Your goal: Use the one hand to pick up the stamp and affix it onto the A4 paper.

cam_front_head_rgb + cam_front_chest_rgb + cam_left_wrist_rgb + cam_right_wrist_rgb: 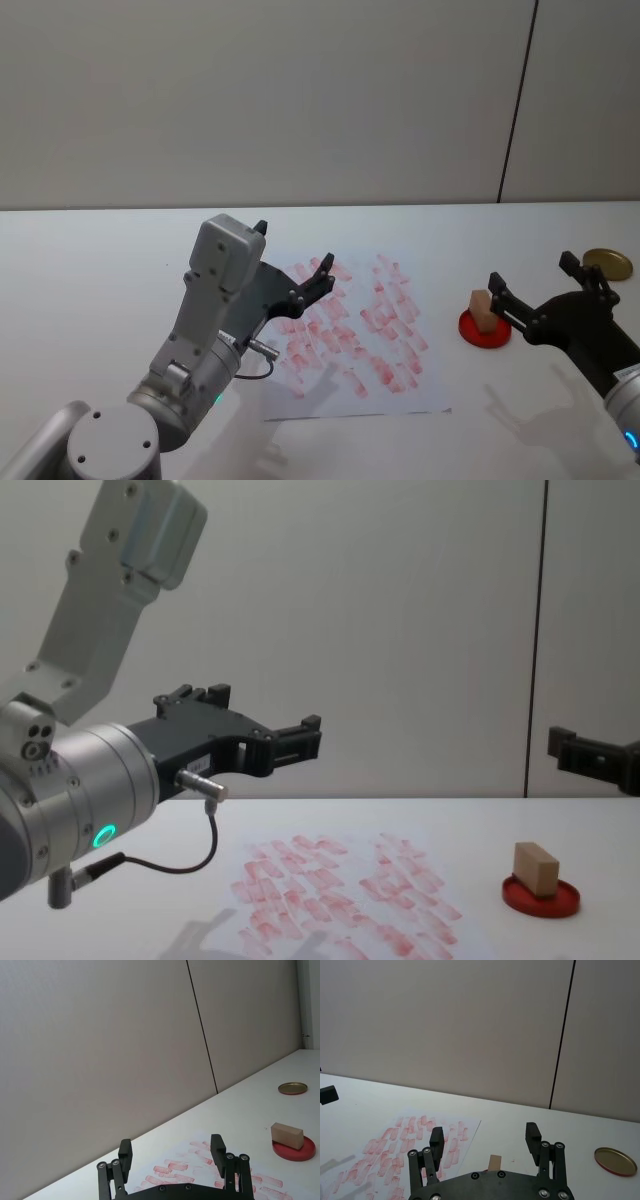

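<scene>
In the head view, we are seeing the right gripper [532, 272] hovering at the right edge of the frame. Its jaws are standing wide apart and holding nothing. The stamp [482, 309] is standing on the red ink pad [486, 332], just below and left of the nearer fingertip and outside the gap. The A4 paper [400, 392] is lying in the centre of the frame, left of the pad. The left gripper [294, 246] is hanging over its far left corner, also spread open and empty. A gold lid [607, 263] is sitting at the right edge, behind the right gripper.

In the left wrist view, the left gripper [171, 1145] is gaping over the A4 paper [196, 1159]. The stamp [287, 1135] is resting on the ink pad [297, 1150], well apart from those fingers, with the gold lid [292, 1088] farther off.

In the right wrist view, the right gripper [484, 1133] is spreading its fingers, and the stamp [494, 1162] is peeking out between them, close to the gripper's body. The A4 paper [415, 1146] and the gold lid [615, 1161] are flanking it.

In the chest view, the stamp [535, 868] is at the lower right on the ink pad [540, 900]. The right gripper [590, 752] is entering above it at the right edge. The left gripper [262, 710] is hanging open at the left, high above the A4 paper [340, 900].
</scene>
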